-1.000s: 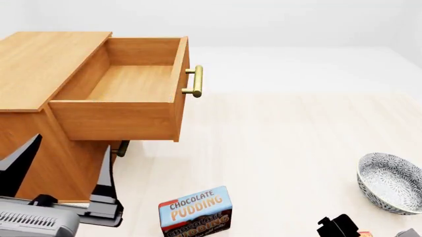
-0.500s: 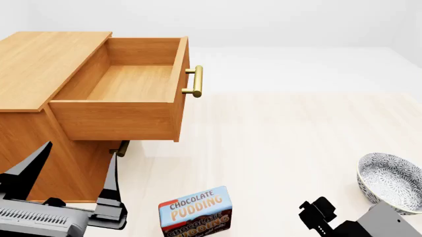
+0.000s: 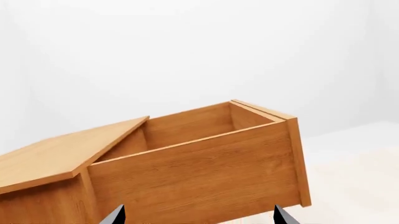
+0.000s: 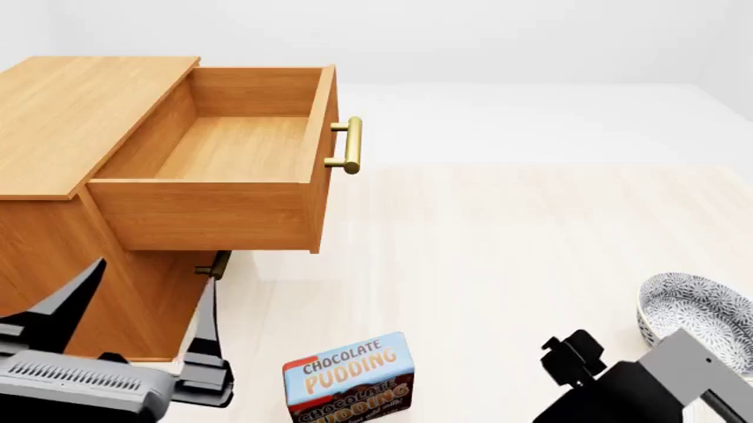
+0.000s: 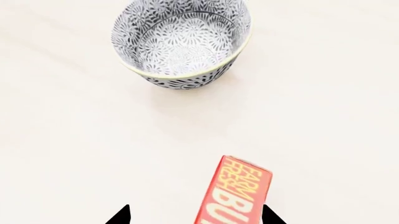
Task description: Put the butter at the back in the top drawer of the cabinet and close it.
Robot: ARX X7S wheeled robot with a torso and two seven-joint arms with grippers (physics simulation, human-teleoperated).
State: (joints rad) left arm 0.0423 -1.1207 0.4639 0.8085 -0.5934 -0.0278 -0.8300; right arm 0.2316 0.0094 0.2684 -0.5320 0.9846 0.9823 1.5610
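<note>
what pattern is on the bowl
A dense blue-grey and white floral print on the bowl, clearest in the right wrist view.

The head view looks forward and down over the cabinet (image 4: 70, 123) and floor. The left wrist view faces the open top drawer (image 3: 206, 172) closely, sharing it. The right wrist view looks down on the bowl (image 5: 181, 42), also shared.
</note>
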